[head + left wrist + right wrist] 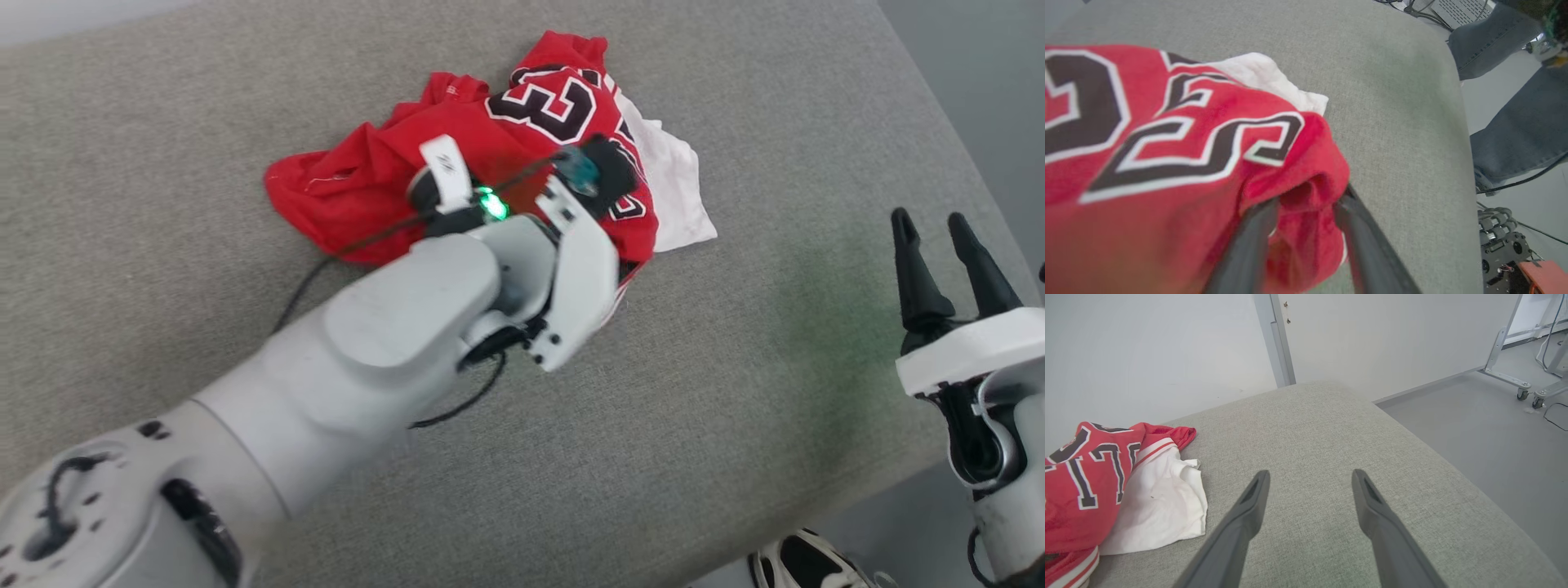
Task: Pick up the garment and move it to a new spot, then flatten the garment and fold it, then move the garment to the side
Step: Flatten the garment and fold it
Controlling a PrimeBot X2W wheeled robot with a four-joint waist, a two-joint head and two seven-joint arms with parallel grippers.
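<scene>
The left gripper's point(1310, 198) two dark fingers point(1249, 245) stand parted, and a loose fold of the garment's point(1167, 171) red cloth bulges into the gap between them, touching both. Around that fold the garment spreads as a crumpled heap, with black, white-outlined letters and numbers running across the top. A white sleeve point(1265, 75) shows at its far edge.

In the head view the left arm's pale wrist point(563, 278) reaches out over the garment point(351, 188) and covers its near side; a green light point(492, 204) glows on the wrist and a black cable point(457, 408) loops beside it. The garment lies bunched toward the far middle of the grey padded surface point(735, 367), with the white sleeve point(673, 188) sticking out on its right.

The right gripper point(931, 224) is at the near right, well apart from the garment. Its fingers point(1241, 522) are spread wide with nothing between them, pointing over bare grey padding point(1310, 428).

A black-and-white shoe point(804, 563) shows on the floor past the near edge, and a person's jeans-clad legs point(1515, 134) are beside the right edge.
</scene>
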